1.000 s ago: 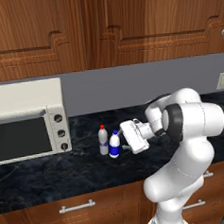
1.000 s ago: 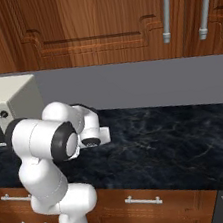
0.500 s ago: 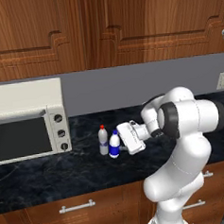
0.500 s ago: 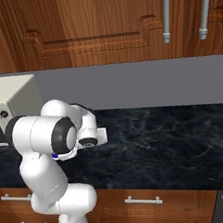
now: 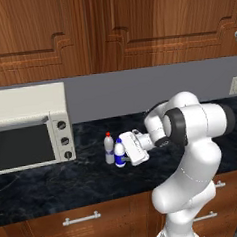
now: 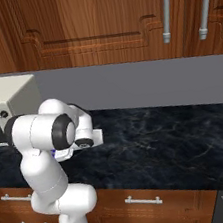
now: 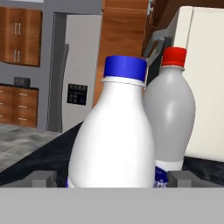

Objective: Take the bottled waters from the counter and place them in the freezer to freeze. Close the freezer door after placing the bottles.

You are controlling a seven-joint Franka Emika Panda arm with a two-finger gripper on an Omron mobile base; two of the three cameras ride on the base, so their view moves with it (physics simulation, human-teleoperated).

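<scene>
Two bottled waters stand side by side on the black marble counter [image 5: 70,186], just right of the toaster oven. In the hand view the white bottle with the blue cap [image 7: 114,131] is closest, and the clear-grey bottle with the red cap [image 7: 169,111] stands right behind it. My gripper [image 7: 113,179] is open, one fingertip [image 7: 43,178] on each side of the white bottle's lower body, without squeezing it. From the left base view the gripper [image 5: 125,152] reaches from the right to the blue-capped bottle [image 5: 119,151]; the red-capped one [image 5: 109,147] is at its left. Far off stands the grey freezer [image 7: 81,57].
A cream toaster oven [image 5: 26,129] sits on the counter close to the left of the bottles. Wooden wall cabinets [image 5: 109,31] hang above and drawers with silver handles [image 5: 80,219] run below. To my arm's right, the counter [image 6: 164,143] stretches on.
My hand has slid a little to the left along the counter, bringing the open fingers around the blue-capped bottle. That bottle has shifted slightly left; the red-capped one has not moved.
</scene>
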